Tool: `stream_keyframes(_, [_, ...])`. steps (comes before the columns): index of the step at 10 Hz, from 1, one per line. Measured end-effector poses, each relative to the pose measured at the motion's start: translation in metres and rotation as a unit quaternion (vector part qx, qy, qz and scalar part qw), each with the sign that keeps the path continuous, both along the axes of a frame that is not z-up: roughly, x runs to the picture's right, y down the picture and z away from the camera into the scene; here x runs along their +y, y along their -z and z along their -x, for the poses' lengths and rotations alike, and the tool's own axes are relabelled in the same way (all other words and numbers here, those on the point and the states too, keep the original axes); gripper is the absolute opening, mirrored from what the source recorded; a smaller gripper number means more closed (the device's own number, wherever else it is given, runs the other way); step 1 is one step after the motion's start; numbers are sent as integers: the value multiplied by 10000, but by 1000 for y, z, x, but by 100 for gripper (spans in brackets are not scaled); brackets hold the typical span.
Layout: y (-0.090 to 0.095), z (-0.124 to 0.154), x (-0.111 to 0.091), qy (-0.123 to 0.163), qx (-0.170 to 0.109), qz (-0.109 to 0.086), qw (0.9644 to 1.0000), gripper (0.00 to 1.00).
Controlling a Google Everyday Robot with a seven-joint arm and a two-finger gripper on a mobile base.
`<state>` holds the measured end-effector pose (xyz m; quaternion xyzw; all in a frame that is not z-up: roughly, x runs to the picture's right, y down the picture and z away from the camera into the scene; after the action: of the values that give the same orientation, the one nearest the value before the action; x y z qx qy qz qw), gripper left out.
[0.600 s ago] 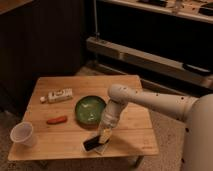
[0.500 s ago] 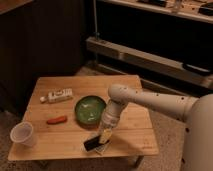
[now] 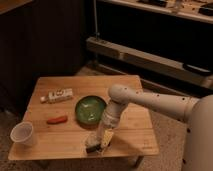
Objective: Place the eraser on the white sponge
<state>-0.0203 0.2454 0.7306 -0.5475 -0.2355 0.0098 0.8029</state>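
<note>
Hangs the pincer (image 3: 101, 139) low over the near edge of the worktop (image 3: 135, 135), just in front of the green plate (image 3: 90, 109). Cannot tell whether spread or clamped. Shows the eraser (image 3: 92, 147) right at the pincer tip, dark, touching the white sponge (image 3: 107, 143) beside it. Has white cup (image 3: 23, 134), orange-red piece (image 3: 57, 120) and labelled bottle (image 3: 57, 95) well apart.

Table (image 3: 137, 135): light tan wood, faint plank seams seen. Plate (image 3: 91, 109): green, plain. Carrot-like piece (image 3: 57, 120): orange-red. Cup (image 3: 22, 134): white. Labelled bottle (image 3: 57, 95): white, dark print on label. Arm (image 3: 150, 101): white, dotted with small dark specks. Gripper (image 3: 99, 142), located at the table's front edge just below the plate: pale grey. Eraser (image 3: 92, 148): black. White sponge (image 3: 106, 144): whitish-grey, seen beside the eraser.
</note>
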Motion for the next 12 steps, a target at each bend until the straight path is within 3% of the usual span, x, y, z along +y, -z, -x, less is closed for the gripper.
stream_keyframes(12, [-2,-2,-1,2,-15,-102,9999,93])
